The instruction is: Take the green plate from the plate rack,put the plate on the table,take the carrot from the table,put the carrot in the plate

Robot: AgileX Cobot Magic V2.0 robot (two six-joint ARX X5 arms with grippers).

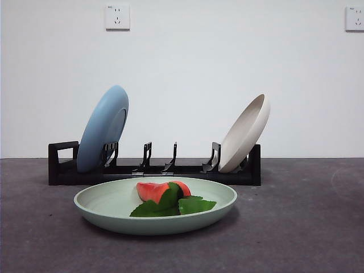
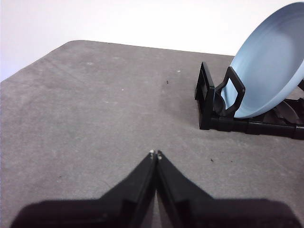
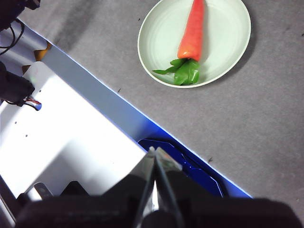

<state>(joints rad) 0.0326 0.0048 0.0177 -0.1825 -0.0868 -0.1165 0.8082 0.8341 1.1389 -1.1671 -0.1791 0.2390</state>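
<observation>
You are looking at the green plate (image 1: 114, 207) lying flat on the table (image 1: 307, 227), just in front of the plate rack (image 1: 153, 170) and apart from it. The carrot (image 1: 162, 191) is resting inside the plate, its orange body pointing toward the rack and its green leaves (image 1: 176, 206) spreading toward the plate's near rim; the right wrist view is showing the same thing from high above, with the carrot (image 3: 192, 31) lying across the middle of the plate (image 3: 228, 42) and the leaves sitting near one edge. In the rack, a light blue plate (image 1: 102, 128) is leaning at the end with the loop handle, and a beige-white plate (image 1: 245, 133) is leaning at the other end, with the slots between them standing bare. Your left gripper (image 2: 156, 154) is hovering over open table with its jaws pressed together and holding nothing, the rack's handle end (image 2: 216, 102) and the blue plate (image 2: 270, 61) sitting off to one side of it. Your right gripper (image 3: 154, 154) is also closed tight on nothing, positioned well away from the plate, above a white and blue panel (image 3: 85, 118) at the table's edge. Neither gripper is appearing in the front view.
</observation>
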